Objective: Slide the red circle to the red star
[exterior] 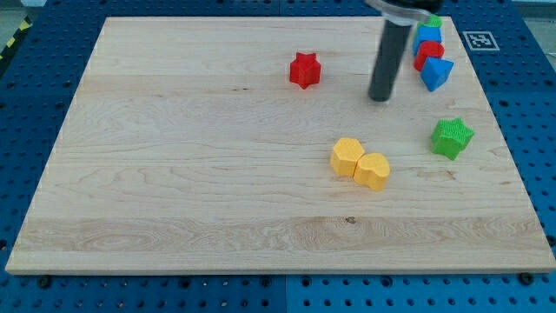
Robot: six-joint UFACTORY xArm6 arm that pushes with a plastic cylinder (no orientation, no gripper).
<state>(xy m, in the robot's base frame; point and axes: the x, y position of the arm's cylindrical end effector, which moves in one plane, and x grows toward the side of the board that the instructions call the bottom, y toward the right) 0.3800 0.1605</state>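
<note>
My tip (380, 97) rests on the bench (174, 174) near its top right corner, just left of a cluster where the red circle (426, 53) sits wedged between blue blocks (433, 66), well right of the red star (305, 70). There are no jaws, only a rod. The circle looks light, rigid and likely to slide easily; push its right side, which the cluster crowds.

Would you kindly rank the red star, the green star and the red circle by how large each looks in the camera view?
1. green star, largest, though it lies nearer the view's bottom.
2. red star, slightly smaller, a close call.
3. red circle, smallest as seen, but partly hidden among the blue blocks, so unsure.
</note>
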